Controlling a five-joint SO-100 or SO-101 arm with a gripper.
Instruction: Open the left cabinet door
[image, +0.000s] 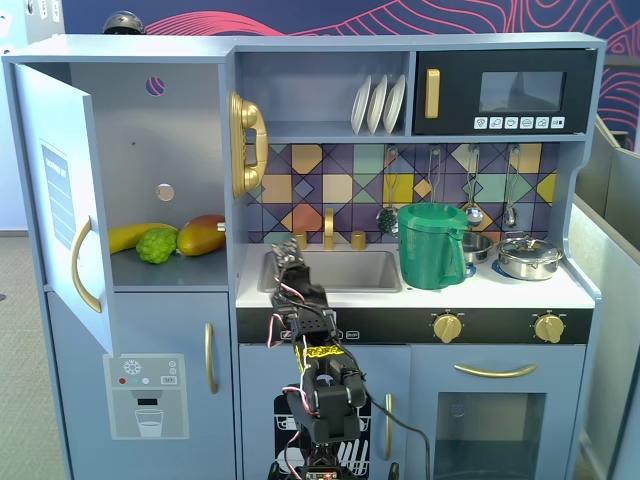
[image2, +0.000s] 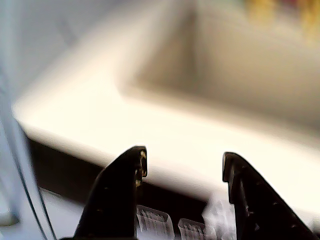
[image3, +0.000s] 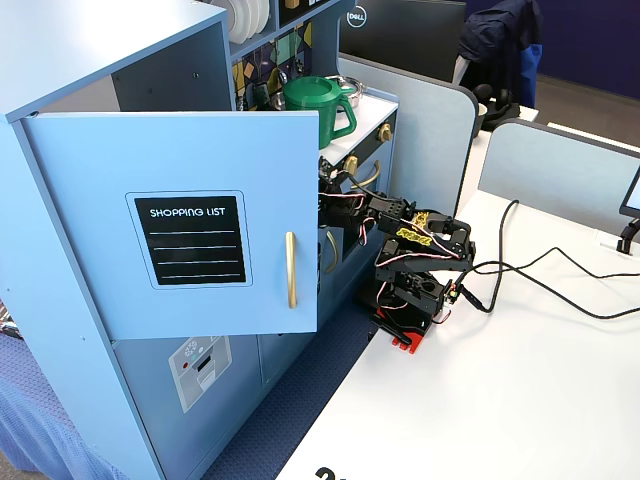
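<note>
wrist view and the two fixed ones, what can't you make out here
- Wrist view: sink blurred by motion; pincer base cut off by the bottom edge.
- A fixed view: door hides the cabinet's contents.
- A fixed view: door seen edge-on, its panel text unreadable.

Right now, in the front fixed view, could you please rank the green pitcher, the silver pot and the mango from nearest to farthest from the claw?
1. Mango, left, inside the open cabinet.
2. Green pitcher, right, on the counter.
3. Silver pot, far right.

The claw sits at the sink's left edge.
</note>
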